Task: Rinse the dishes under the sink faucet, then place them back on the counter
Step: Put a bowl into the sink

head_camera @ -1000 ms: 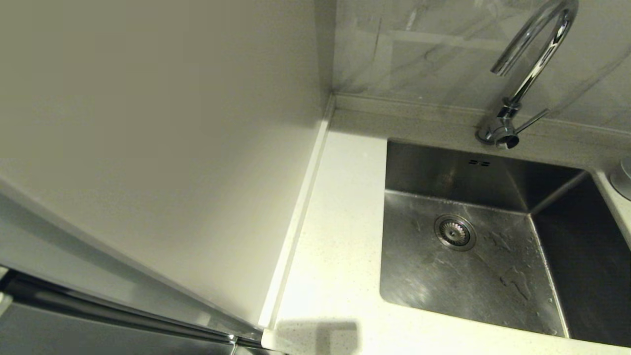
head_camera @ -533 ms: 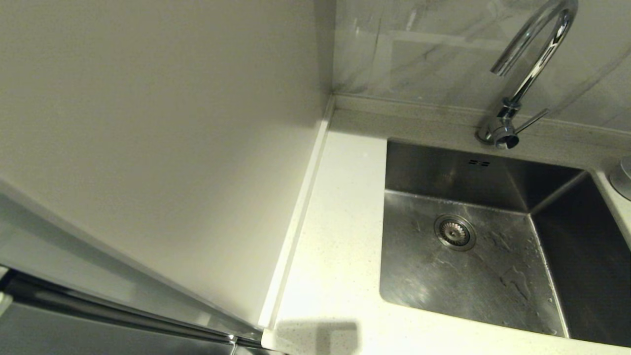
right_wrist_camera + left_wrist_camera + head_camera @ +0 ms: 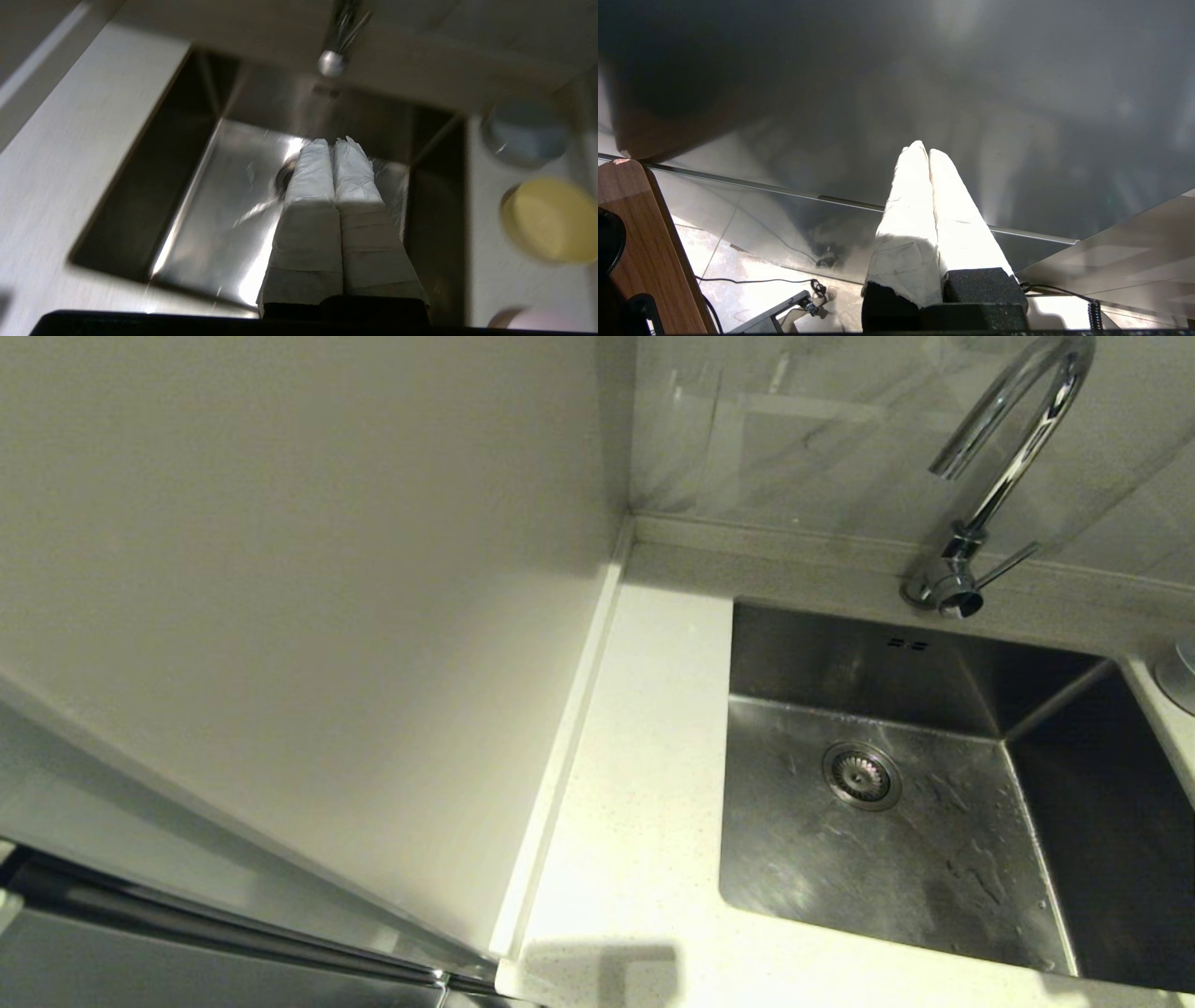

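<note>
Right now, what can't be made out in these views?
- Pink bowl: right wrist view, cut off by the picture's edge and blurred.
- Grey bowl and yellow bowl: blurred; contents unclear.
- Head view: neither gripper shows; one round object is cut by the edge.
- Sink: near right corner out of frame.

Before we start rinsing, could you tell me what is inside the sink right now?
The sink holds no dishes: only its round strainer drain and scattered water drops. In the right wrist view the right gripper, fingers together, hides part of the drain. The near wall is out of sight.
</note>
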Tool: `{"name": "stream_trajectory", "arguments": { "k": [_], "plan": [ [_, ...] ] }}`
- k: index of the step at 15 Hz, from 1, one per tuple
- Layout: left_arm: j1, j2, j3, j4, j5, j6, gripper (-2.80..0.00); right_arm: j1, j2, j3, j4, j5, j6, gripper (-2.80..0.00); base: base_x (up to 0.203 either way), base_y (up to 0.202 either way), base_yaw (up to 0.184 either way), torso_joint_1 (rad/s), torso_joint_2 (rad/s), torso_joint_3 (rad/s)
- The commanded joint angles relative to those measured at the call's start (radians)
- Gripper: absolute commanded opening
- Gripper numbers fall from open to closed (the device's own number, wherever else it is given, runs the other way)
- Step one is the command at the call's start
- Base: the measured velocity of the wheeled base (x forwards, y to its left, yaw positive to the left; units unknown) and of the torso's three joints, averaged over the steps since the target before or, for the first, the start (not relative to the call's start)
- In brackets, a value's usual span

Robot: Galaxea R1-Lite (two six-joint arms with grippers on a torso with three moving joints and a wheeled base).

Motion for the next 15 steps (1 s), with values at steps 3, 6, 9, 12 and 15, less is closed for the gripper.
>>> {"name": "stream_trajectory", "arguments": {
  "k": [3,6,9,12,15],
  "plan": [
    [0.000,0.000,0.003,-0.001,0.000,0.000,-2.80,-0.001,0.468,-0.503,0.101,-0.145,-0.123,-2.80,0.000,0.000,0.000,0.000,0.00,0.000],
    [0.000,0.000,0.003,-0.001,0.000,0.000,-2.80,-0.073,0.523,-0.582,0.310,-0.236,-0.365,-2.80,0.000,0.000,0.000,0.000,0.00,0.000],
    [0.000,0.000,0.003,-0.001,0.000,0.000,-2.80,-0.228,0.526,-0.557,0.409,-0.236,-0.572,-2.80,0.000,0.000,0.000,0.000,0.00,0.000],
    [0.000,0.000,0.003,-0.001,0.000,0.000,-2.80,-0.329,0.567,-0.523,0.515,-0.085,-0.608,-2.80,0.000,0.000,0.000,0.000,0.00,0.000],
    [0.000,-0.001,0.003,-0.001,0.000,0.000,-2.80,-0.423,0.614,-0.523,0.653,0.105,-0.542,-2.80,0.000,0.000,0.000,0.000,0.00,0.000]
  ]
}}
